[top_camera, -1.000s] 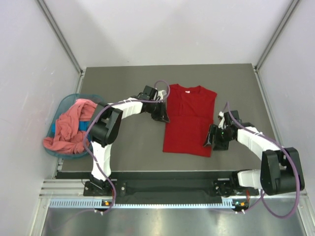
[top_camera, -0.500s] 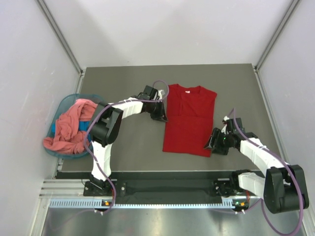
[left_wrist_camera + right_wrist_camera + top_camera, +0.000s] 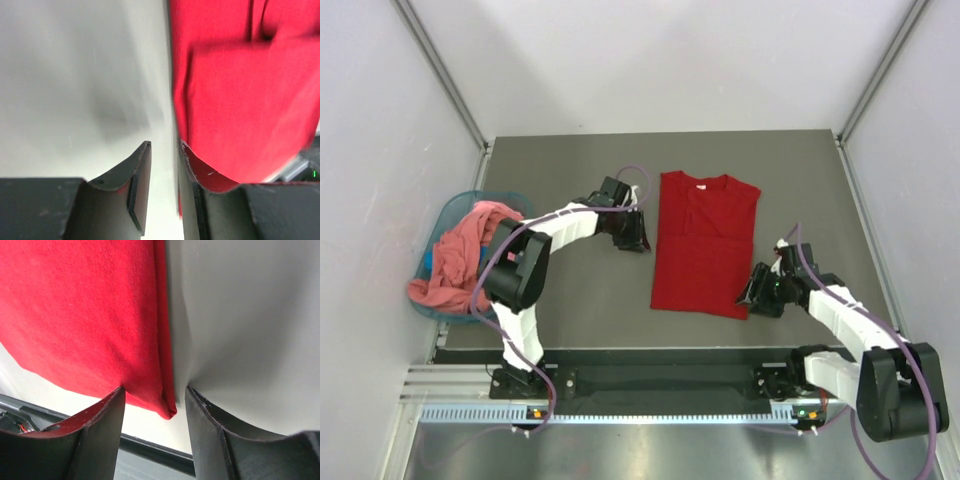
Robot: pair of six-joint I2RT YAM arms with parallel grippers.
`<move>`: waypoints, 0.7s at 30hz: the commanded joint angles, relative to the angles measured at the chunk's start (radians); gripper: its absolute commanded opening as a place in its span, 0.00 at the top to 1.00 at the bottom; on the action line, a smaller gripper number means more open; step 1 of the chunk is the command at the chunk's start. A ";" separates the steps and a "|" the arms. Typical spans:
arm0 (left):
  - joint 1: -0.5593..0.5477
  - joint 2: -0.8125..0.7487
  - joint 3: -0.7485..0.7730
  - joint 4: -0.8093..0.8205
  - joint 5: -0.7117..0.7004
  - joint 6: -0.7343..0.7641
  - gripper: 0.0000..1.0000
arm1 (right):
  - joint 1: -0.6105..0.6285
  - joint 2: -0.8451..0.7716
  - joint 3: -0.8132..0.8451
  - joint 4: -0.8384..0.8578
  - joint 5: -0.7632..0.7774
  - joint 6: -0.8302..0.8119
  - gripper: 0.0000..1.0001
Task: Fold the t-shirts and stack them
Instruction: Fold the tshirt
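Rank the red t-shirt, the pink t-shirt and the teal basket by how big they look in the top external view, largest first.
1. red t-shirt: partly folded, clearly the largest.
2 and 3. pink t-shirt and teal basket: they look about alike. The bunched shirt hides most of the basket, so these two cannot be ranked.

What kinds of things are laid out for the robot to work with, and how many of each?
T-shirts: at least 3 (red t-shirt partly folded, pink t-shirt bunched in the teal basket, blue t-shirt under the pink one)
Baskets: 1
Total: at least 4
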 commanded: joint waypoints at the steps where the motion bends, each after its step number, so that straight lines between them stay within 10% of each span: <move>1: -0.007 -0.126 -0.124 -0.020 0.060 0.010 0.67 | 0.003 -0.032 -0.027 -0.022 0.024 0.016 0.48; 8: -0.042 -0.273 -0.420 0.152 0.224 -0.082 0.60 | 0.006 -0.085 -0.037 -0.065 0.033 0.028 0.50; 21: -0.100 -0.275 -0.534 0.244 0.223 -0.159 0.57 | 0.009 -0.114 -0.074 -0.053 0.010 0.043 0.55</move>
